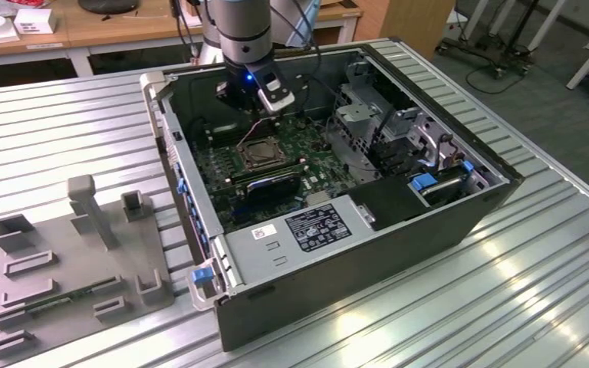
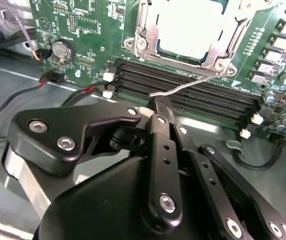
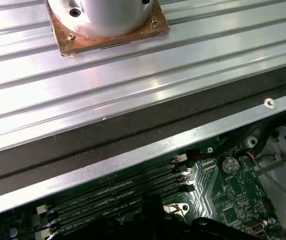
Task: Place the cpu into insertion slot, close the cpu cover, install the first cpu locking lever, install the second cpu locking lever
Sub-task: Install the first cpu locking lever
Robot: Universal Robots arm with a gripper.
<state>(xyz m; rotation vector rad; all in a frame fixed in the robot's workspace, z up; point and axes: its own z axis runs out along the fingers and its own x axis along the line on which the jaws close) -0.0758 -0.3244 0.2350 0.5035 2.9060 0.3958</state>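
Gripper (image 2: 157, 106) pinched shut on the free end of thin wire cpu locking lever (image 2: 193, 84) over the memory slots (image 2: 193, 100); cpu (image 2: 190, 25) seated in insertion slot (image 1: 261, 153) under cpu cover (image 2: 147, 30); lever likely springy, slick, best held at its tip.

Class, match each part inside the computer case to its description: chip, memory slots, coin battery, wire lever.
Parts:
A chip
B memory slots
C coin battery
D wire lever

Descriptions:
1 round and silver
2 thin, with its end beside the tip of the tool
3 square with a pale grey top
4 long, black, lying side by side

Pairs: A-3; B-4; C-1; D-2
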